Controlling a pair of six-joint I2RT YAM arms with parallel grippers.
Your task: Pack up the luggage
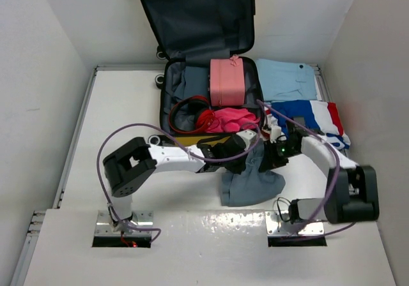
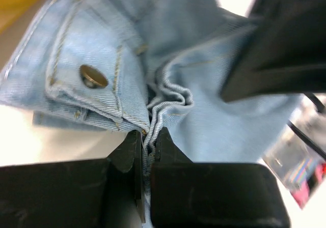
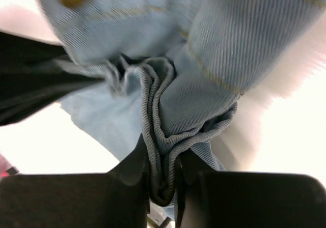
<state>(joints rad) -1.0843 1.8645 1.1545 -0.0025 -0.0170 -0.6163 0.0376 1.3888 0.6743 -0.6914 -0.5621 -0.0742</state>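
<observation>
Top external view: the luggage lies open at 12 o'clock on the surface, its lid standing up and its base part filled. Left hand and right hand are each clenched on a bunched fold of the denim garment, just 6 o'clock of the case. Judgement: the denim is limp, light and unbreakable, and its thick waistband seam gives the surest hold. The shell is rigid and may slide if nudged.

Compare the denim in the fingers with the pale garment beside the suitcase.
The denim is bunched up, pinched by the left fingers and right fingers; the pale garment lies flat and folded on the table, untouched. The denim is in front of the suitcase; the pale garment is to its right. The denim looks darker than the pale garment. Both are blue clothes outside the suitcase.
</observation>
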